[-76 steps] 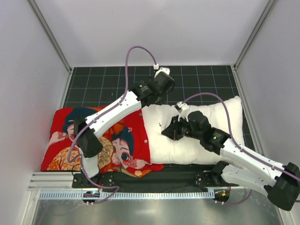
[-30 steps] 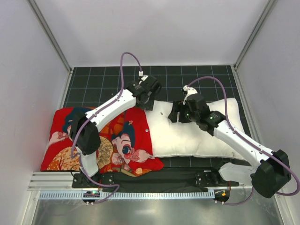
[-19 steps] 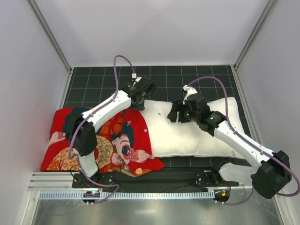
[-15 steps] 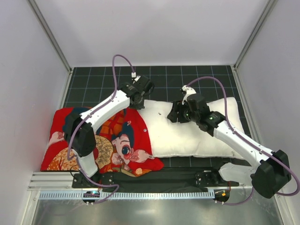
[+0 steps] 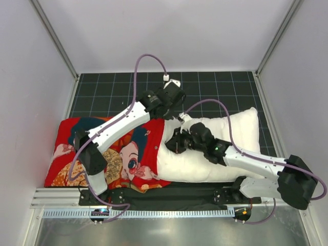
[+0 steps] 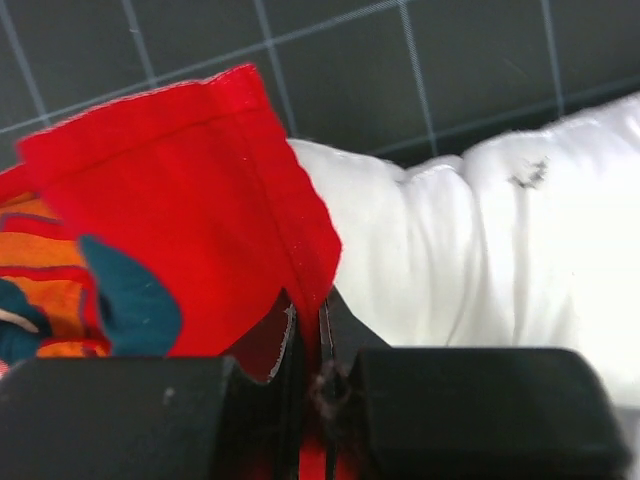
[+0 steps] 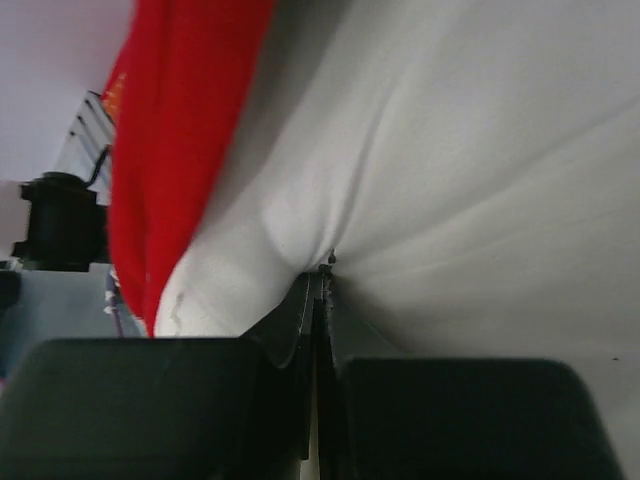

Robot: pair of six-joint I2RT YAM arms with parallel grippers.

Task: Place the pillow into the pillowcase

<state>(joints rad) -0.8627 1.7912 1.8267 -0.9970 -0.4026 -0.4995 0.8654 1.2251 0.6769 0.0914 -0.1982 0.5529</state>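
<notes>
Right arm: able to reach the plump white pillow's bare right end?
Probably yes: that end of the pillow lies uncovered nearby, though the right hand, shut on its fabric by the red printed pillowcase, must release first.

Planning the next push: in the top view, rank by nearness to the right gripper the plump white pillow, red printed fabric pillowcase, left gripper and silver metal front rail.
From the right gripper:
1. Plump white pillow: pinched in it.
2. Red printed fabric pillowcase: just left.
3. Left gripper: farther back.
4. Silver metal front rail: near edge.
</notes>
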